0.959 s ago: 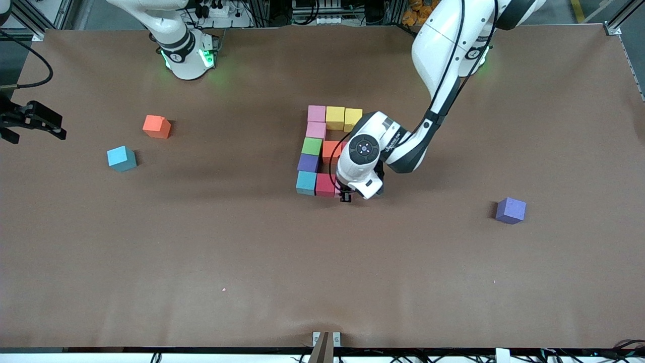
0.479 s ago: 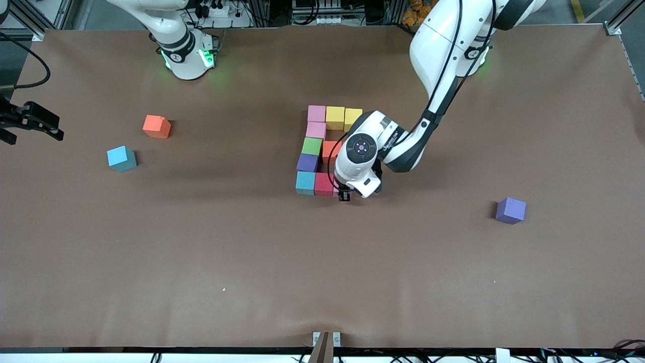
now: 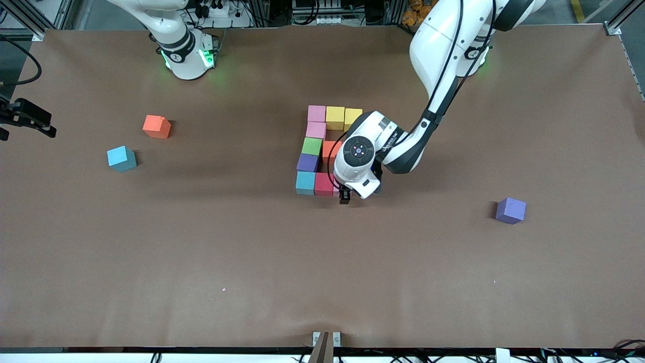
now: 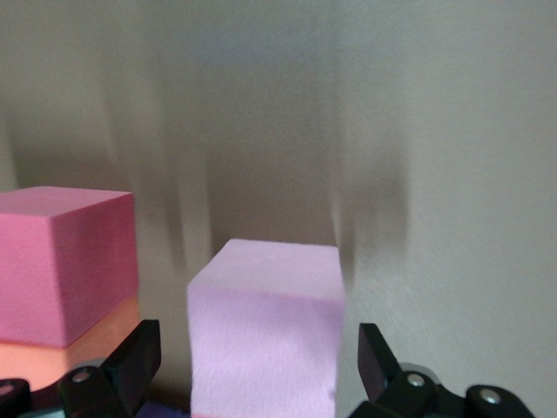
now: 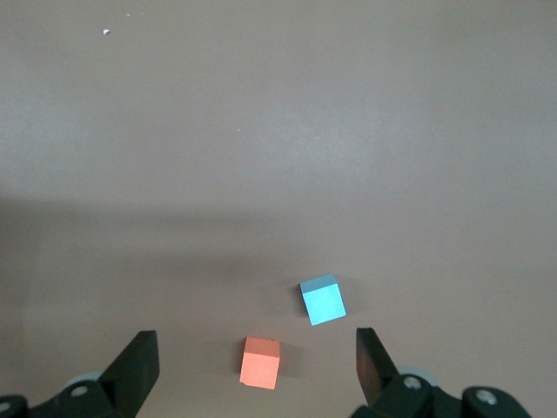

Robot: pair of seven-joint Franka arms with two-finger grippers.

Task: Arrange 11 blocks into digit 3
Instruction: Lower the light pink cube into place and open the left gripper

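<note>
The digit 3 [image 3: 316, 147] lies mid-table as joined blocks: pink, two yellow, pink, green, orange, purple, cyan and red [image 3: 324, 184]. My left gripper [image 3: 344, 195] is down at the end of the bar nearest the front camera, and its hand hides the figure's part beside it. In the left wrist view it [image 4: 258, 348] is open, with a pink block [image 4: 265, 331] between the fingers and a gap on each side, beside the red block [image 4: 65, 261]. My right gripper [image 3: 27, 120] hangs open over the right arm's end of the table.
Loose blocks lie apart from the figure. An orange block [image 3: 156, 126] and a cyan block [image 3: 121, 158] are toward the right arm's end, below the right gripper [image 5: 254, 348] in its wrist view. A purple block [image 3: 510, 210] is toward the left arm's end.
My left gripper has opened and let go of the pink block, which stays on the table beside the red one. My right gripper has drifted a little toward its end of the table.
</note>
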